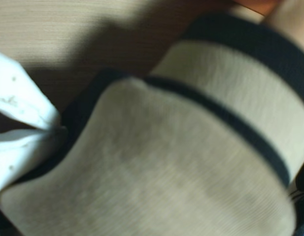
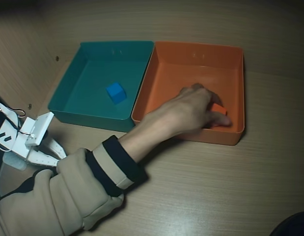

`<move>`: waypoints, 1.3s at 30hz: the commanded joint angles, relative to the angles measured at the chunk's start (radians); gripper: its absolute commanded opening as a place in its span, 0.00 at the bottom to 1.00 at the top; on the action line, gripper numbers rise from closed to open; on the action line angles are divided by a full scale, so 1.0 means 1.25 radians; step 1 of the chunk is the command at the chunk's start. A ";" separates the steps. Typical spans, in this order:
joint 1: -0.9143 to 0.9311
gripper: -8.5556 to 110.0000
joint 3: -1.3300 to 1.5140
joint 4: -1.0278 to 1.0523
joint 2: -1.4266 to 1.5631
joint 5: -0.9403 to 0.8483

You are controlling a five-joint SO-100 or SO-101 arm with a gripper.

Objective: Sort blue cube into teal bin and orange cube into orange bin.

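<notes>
Lying in the teal bin (image 2: 68,96) — the blue cube (image 2: 116,92), well apart from the closed tool (image 2: 57,156).

Dim, warm light in both views. The wrist view is badly blurred, its sleeve (image 1: 191,147) out of focus, shadow toward twelve o'clock. Overhead looks sharper, perhaps darkening toward twelve o'clock.
</notes>
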 commanded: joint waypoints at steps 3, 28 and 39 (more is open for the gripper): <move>0.002 0.04 0.029 -0.017 0.009 -0.004; -0.005 0.04 0.029 -0.017 0.009 -0.004; 0.004 0.18 -0.061 0.029 -0.007 0.013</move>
